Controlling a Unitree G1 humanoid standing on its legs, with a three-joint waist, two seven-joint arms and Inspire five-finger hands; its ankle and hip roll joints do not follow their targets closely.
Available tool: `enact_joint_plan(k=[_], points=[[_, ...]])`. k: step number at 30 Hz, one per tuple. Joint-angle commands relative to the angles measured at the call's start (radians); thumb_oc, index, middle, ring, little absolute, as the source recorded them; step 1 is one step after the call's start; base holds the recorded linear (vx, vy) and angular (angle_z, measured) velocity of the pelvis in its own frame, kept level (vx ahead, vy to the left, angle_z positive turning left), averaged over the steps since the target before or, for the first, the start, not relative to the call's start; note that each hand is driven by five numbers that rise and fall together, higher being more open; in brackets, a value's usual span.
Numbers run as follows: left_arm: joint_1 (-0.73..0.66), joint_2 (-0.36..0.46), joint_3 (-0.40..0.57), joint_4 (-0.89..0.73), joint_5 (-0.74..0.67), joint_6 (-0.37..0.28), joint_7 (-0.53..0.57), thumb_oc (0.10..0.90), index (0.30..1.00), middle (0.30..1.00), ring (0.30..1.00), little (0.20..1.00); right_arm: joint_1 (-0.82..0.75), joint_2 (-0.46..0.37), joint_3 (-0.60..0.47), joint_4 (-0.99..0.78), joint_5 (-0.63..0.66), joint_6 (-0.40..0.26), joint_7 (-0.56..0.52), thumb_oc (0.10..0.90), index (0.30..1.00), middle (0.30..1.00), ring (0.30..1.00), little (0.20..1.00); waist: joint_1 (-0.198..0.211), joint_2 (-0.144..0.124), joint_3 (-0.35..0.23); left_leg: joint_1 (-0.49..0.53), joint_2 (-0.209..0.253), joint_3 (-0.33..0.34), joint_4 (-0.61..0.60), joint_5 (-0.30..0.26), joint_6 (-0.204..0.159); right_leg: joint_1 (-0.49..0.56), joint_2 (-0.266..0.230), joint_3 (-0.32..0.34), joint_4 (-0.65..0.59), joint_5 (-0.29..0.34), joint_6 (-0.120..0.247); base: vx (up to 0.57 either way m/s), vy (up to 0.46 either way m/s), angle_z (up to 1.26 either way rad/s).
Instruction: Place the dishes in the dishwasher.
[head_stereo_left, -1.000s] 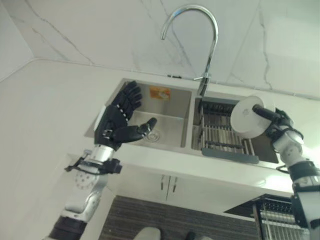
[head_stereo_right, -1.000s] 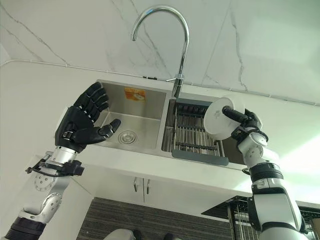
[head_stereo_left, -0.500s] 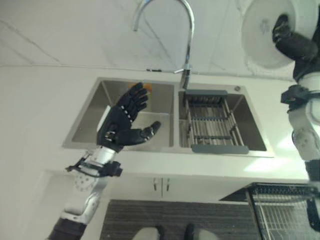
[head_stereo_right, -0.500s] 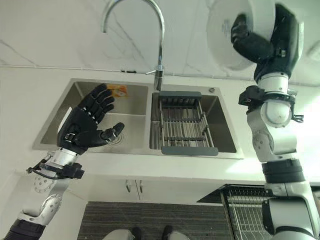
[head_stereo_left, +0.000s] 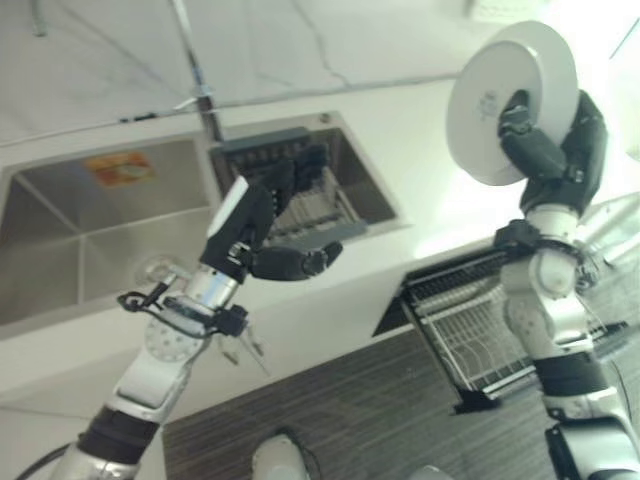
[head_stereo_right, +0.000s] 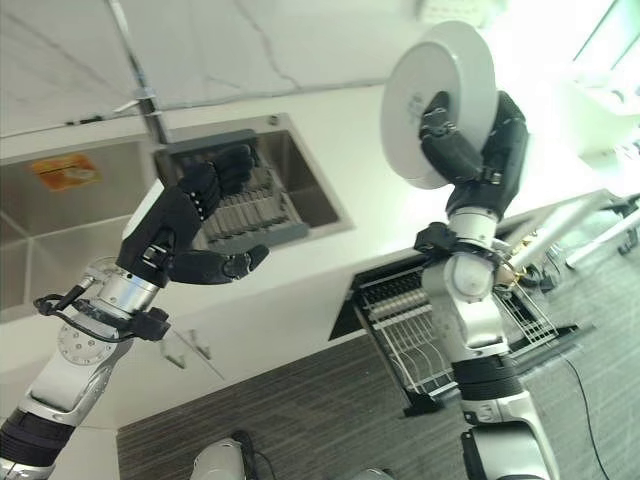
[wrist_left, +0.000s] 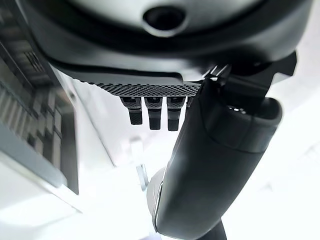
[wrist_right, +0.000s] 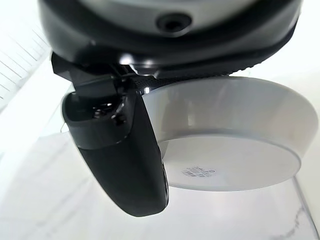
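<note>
My right hand (head_stereo_left: 555, 150) holds a white plate (head_stereo_left: 500, 95) up high and on edge, thumb across its underside and fingers behind it; the right wrist view shows the same plate (wrist_right: 235, 145) pinched against the thumb (wrist_right: 125, 150). Below it, the dishwasher's pulled-out wire rack (head_stereo_left: 480, 330) stands over the dark floor. My left hand (head_stereo_left: 265, 225) hovers open and empty above the counter's front edge, fingers straight, thumb out, near the sink's drying rack (head_stereo_left: 300, 200).
A double steel sink (head_stereo_left: 90, 230) is set in the white counter (head_stereo_left: 430, 170), with a tap stem (head_stereo_left: 195, 70) behind it. White cabinet doors (head_stereo_right: 200, 350) sit under the counter. Dark striped floor (head_stereo_left: 350, 410) lies in front.
The camera has swung right, so the sink slid left and the dishwasher rack came into view. My right hand still holds the plate high. The left hand stays open.
</note>
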Motion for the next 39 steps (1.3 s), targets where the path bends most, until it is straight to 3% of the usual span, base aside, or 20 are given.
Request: enact_joint_plan(k=[1,6,9,12,15,18,20,22,23,26,28,33,39], points=[[-0.020,-0.050,0.041,-0.129,0.024,-0.082,0.003,0.800,0.900,0.900,0.900,0.900,-0.114,-0.133,-0.103,-0.154,-0.059,-0.095,0.006,0.400,0.300,0.300,0.300,0.300,-0.052,0.046,-0.134,0.072,-0.013,-0.092,-0.076,-0.069,0.001,-0.052,0.033,0.029,0.075,-0.073,0.001,0.02,-0.233,-0.62],[0.048,-0.095,0.051,-0.146,0.046,-0.110,-0.049,0.800,0.900,0.900,0.900,0.900,-0.081,-0.181,-0.173,-0.200,-0.122,-0.122,-0.048,0.400,0.300,0.300,0.300,0.300,-0.088,0.071,-0.154,0.069,0.054,-0.057,-0.076,-0.025,-0.052,-0.052,0.078,0.022,0.075,-0.101,-0.033,-0.01,-0.184,-0.36],[0.060,-0.083,0.049,-0.147,0.030,-0.121,-0.062,0.800,0.900,0.900,0.900,0.900,-0.069,-0.197,-0.189,-0.222,-0.215,-0.116,-0.111,0.400,0.300,0.300,0.300,0.300,-0.103,0.085,-0.154,0.066,0.069,-0.042,-0.076,-0.013,-0.063,-0.057,0.084,0.014,0.075,-0.102,-0.038,-0.06,-0.025,-0.06],[0.092,-0.083,0.048,-0.155,0.000,-0.124,-0.130,0.800,0.900,0.900,0.900,0.900,-0.016,-0.203,-0.206,-0.260,-0.202,-0.123,-0.079,0.400,0.300,0.300,0.300,0.300,-0.118,0.097,-0.153,0.063,0.077,-0.030,-0.076,-0.007,-0.066,-0.066,0.091,0.025,0.075,-0.102,-0.042,-0.03,0.021,0.03],[0.121,-0.091,0.028,-0.149,-0.068,-0.064,-0.229,0.800,0.900,0.900,0.900,0.900,0.062,-0.198,-0.221,-0.268,-0.192,-0.084,-0.029,0.400,0.300,0.300,0.300,0.300,-0.134,0.102,-0.150,0.068,0.085,-0.008,-0.076,-0.005,-0.069,-0.069,0.090,0.024,0.075,-0.100,-0.040,-0.03,0.041,-0.03],[0.155,-0.124,-0.016,-0.106,-0.205,0.054,-0.290,0.800,0.900,0.900,0.900,0.900,0.137,-0.186,-0.228,-0.234,-0.230,-0.054,0.031,0.400,0.300,0.300,0.300,0.300,-0.145,0.104,-0.147,0.080,0.089,0.010,-0.076,-0.006,-0.068,-0.066,0.088,0.027,0.075,-0.101,-0.038,0.01,0.057,-0.03],[0.192,-0.148,-0.062,-0.044,-0.274,0.137,-0.349,0.800,0.900,0.900,0.900,0.900,0.164,-0.202,-0.211,-0.195,-0.311,0.009,0.046,0.400,0.300,0.300,0.300,0.300,-0.150,0.105,-0.145,0.090,0.092,0.022,-0.076,-0.011,-0.070,-0.062,0.087,0.030,0.075,-0.105,-0.033,0.00,0.047,-0.08],[0.215,-0.153,-0.091,-0.011,-0.272,0.157,-0.380,0.800,0.900,0.900,0.900,0.900,0.172,-0.211,-0.203,-0.170,-0.322,0.018,0.043,0.400,0.300,0.300,0.300,0.300,-0.154,0.105,-0.143,0.090,0.092,0.026,-0.076,-0.011,-0.068,-0.067,0.087,0.035,0.075,-0.103,-0.032,-0.02,0.043,-0.07],[0.243,-0.155,-0.146,0.052,-0.239,0.224,-0.434,0.800,0.900,0.900,0.900,0.900,0.186,-0.216,-0.192,-0.127,-0.343,0.031,0.067,0.400,0.300,0.300,0.300,0.300,-0.161,0.108,-0.139,0.090,0.091,0.032,-0.076,-0.010,-0.066,-0.073,0.085,0.039,0.075,-0.099,-0.028,-0.03,0.055,-0.04],[0.252,-0.140,-0.205,0.155,-0.168,0.253,-0.455,0.800,0.900,0.900,0.900,0.900,0.190,-0.230,-0.153,-0.072,-0.416,0.064,0.064,0.400,0.300,0.300,0.300,0.300,-0.169,0.111,-0.138,0.094,0.088,0.045,-0.076,-0.011,-0.063,-0.077,0.084,0.041,0.075,-0.097,-0.023,-0.01,0.049,-0.09],[0.262,-0.129,-0.227,0.210,-0.157,0.310,-0.447,0.800,0.900,0.900,0.900,0.900,0.192,-0.249,-0.121,-0.031,-0.419,0.107,0.077,0.400,0.300,0.300,0.300,0.300,-0.174,0.114,-0.138,0.095,0.086,0.050,-0.076,-0.011,-0.060,-0.082,0.084,0.048,0.075,-0.097,-0.020,0.00,0.042,-0.06],[0.309,-0.187,-0.225,0.484,-0.113,0.330,-0.432,0.800,0.900,0.900,0.900,0.900,0.192,-0.254,-0.031,0.093,-0.506,0.185,0.177,0.400,0.300,0.300,0.300,0.300,-0.157,0.108,-0.136,0.093,0.080,0.048,-0.076,-0.013,-0.056,-0.080,0.081,0.042,0.075,-0.097,-0.019,0.01,0.001,-0.05],[0.355,-0.266,-0.179,0.737,-0.044,0.270,-0.410,0.800,0.900,0.900,0.900,0.900,0.133,-0.220,0.037,0.273,-0.555,0.197,0.183,0.400,0.300,0.300,0.300,0.300,-0.118,0.095,-0.132,0.083,0.072,0.024,-0.076,-0.014,-0.055,-0.075,0.074,0.018,0.075,-0.095,-0.023,0.01,-0.018,0.09]])
